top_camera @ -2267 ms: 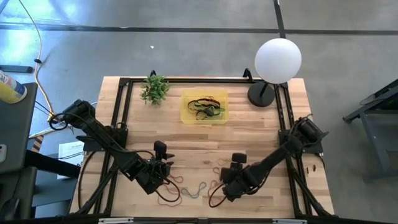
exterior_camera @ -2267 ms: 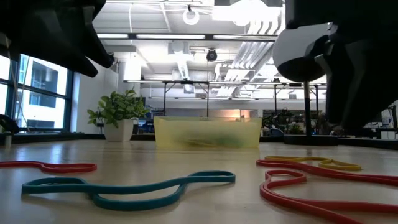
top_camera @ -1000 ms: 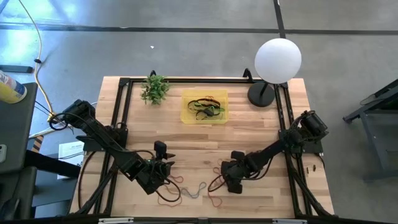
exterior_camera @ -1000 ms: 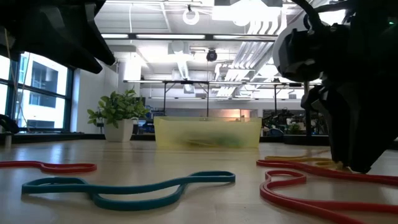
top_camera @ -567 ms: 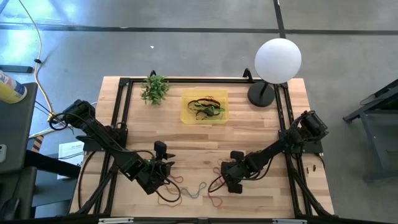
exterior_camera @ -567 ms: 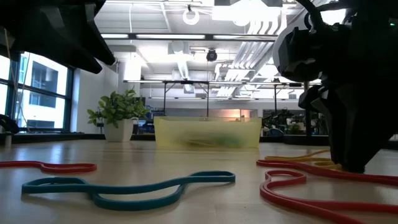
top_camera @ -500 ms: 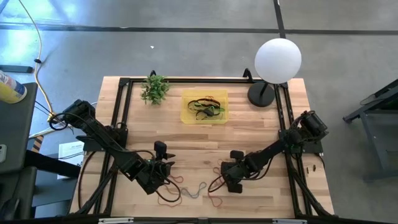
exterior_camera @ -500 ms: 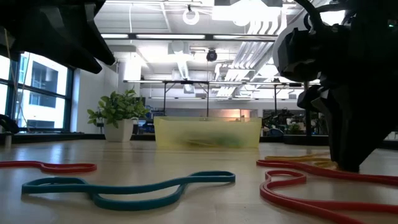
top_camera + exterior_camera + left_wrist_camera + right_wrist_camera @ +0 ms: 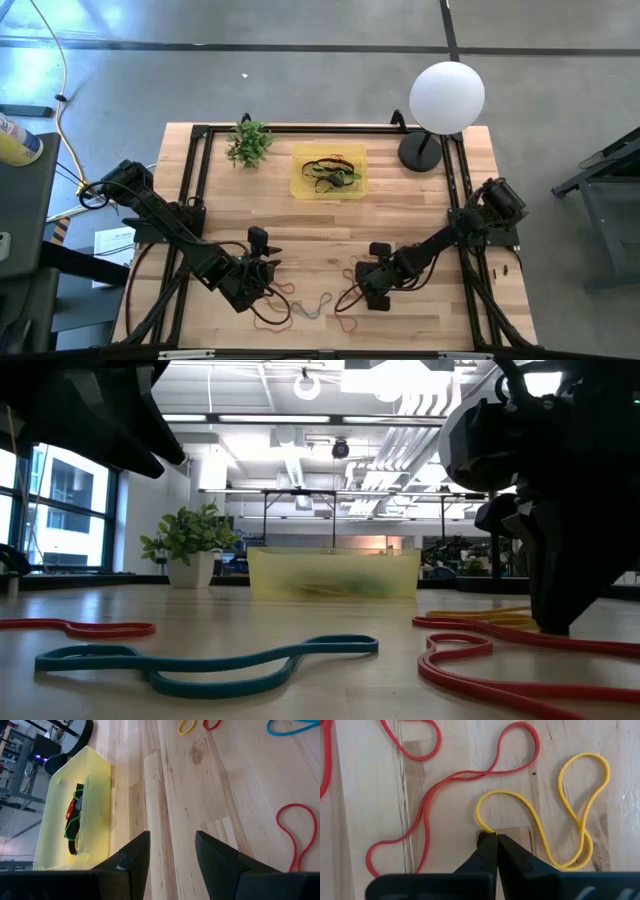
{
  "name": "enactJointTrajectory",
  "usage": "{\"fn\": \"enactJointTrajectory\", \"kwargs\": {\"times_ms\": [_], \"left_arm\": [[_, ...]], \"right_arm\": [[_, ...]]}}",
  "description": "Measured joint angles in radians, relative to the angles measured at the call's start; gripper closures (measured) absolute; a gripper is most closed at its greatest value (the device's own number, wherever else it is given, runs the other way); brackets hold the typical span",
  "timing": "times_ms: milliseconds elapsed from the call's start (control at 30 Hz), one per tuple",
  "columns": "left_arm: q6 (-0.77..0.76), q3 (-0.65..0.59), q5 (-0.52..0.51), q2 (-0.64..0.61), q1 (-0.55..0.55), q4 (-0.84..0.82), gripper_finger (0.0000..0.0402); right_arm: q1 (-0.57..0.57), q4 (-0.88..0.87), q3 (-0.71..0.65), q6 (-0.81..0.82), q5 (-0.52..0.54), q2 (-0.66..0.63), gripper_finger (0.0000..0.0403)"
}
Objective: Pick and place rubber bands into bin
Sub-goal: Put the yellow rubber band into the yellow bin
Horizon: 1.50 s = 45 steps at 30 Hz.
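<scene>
Several rubber bands lie flat on the wooden table near its front edge: a yellow band (image 9: 507, 793), red bands (image 9: 465, 772) (image 9: 500, 665) and a teal band (image 9: 200, 660). My right gripper (image 9: 492, 837) (image 9: 368, 290) stands with its tips down at the table, shut at the yellow band's looped end. My left gripper (image 9: 170, 852) (image 9: 262, 275) hangs open above the table's near left with nothing between its fingers. The yellow bin (image 9: 328, 172) (image 9: 333, 573) stands at the far middle with several bands in it. My right gripper pinches the yellow band's curved end (image 9: 479, 822) between its two fingertips. The fingers come from above, slanting down toward the table. The rest of the band lies slack and flat on the wood in a figure-eight shape.
A green plant (image 9: 248, 143) stands left of the bin and a lamp with a white globe (image 9: 447, 97) at the far right. A black frame (image 9: 195, 180) runs along the table's sides. A red band (image 9: 295, 832) lies ahead of my left gripper.
My right gripper has shut its fingers, tips at the table by the yellow band. The yellow band has shifted a little; the other bands lie as they did.
</scene>
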Motion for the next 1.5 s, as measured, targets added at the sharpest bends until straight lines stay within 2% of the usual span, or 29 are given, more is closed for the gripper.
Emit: {"fn": "enactJointTrajectory", "kwargs": {"times_ms": [300, 600, 700, 833, 1100, 1233, 1367, 1500], "left_arm": [[0.0, 0.0, 0.0, 0.0, 0.0, 0.0, 0.0257], [0.0, 0.0, -0.003, 0.0, 0.0, 0.0, 0.0257], [-0.001, 0.0, -0.004, 0.0, 0.0, 0.0, 0.0257], [-0.001, 0.0, -0.005, 0.0, 0.0, 0.0, 0.0257], [-0.002, 0.0, -0.007, 0.0, 0.0, 0.0, 0.0257], [-0.002, 0.0, -0.007, 0.0, 0.001, 0.004, 0.0257], [-0.019, 0.0, -0.008, 0.0, 0.001, 0.004, 0.0257], [-0.037, 0.0, -0.008, 0.0, 0.001, 0.004, 0.0257]], "right_arm": [[-0.002, -0.076, -0.003, -0.015, 0.101, -0.099, 0.0402], [-0.006, -0.097, -0.003, -0.01, 0.13, -0.101, 0.04], [-0.016, -0.086, -0.01, -0.011, 0.109, -0.101, 0.0391], [-0.026, -0.065, -0.036, -0.031, 0.06, -0.101, 0.036], [-0.03, -0.05, -0.05, -0.111, 0.044, -0.104, 0.0258], [-0.052, -0.051, -0.05, -0.155, -0.002, -0.104, 0.0222], [-0.087, -0.051, -0.05, -0.21, -0.06, -0.105, 0.0214], [-0.121, -0.051, -0.049, -0.251, -0.109, -0.104, 0.0231]]}}
